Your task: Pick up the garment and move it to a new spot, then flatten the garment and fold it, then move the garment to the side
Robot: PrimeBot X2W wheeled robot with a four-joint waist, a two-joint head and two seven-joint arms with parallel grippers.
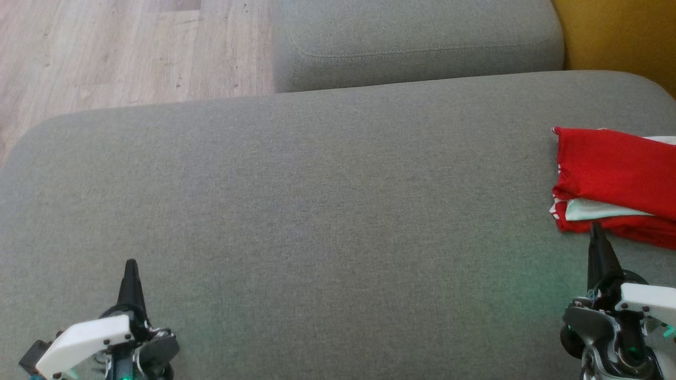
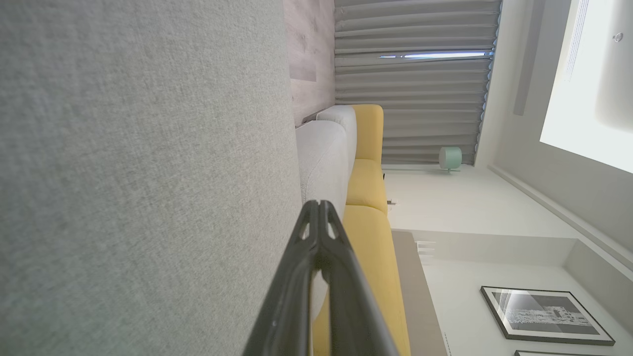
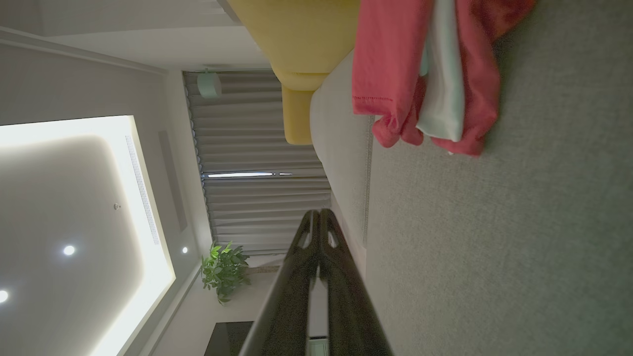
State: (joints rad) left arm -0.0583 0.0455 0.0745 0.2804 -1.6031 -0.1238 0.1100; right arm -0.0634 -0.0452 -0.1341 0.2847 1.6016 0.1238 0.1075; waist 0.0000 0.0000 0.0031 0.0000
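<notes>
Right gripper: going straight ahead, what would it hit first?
Probably the red garment, whose near edge lies just past the right gripper; depth is unclear, so it might pass above it.

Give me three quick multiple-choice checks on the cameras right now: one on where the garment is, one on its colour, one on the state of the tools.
1. Where on the grey cushion does the garment lie in the head view?
A. at the far right edge
B. in the centre
C. at the far left edge

2. What colour is the garment?
A. blue
B. red with a pale layer
C. yellow

3. How do the left tool and right tool stand?
A. both open
B. both shut, holding nothing
C. right shut on the garment

Answers:
1 A: it sits folded at the right side of the head view.
2 B: red cloth shows with a whitish layer between the folds.
3 B: each wrist view shows its tool closed tip to tip with nothing between, and the right wrist view shows the garment apart from the tip.
</notes>
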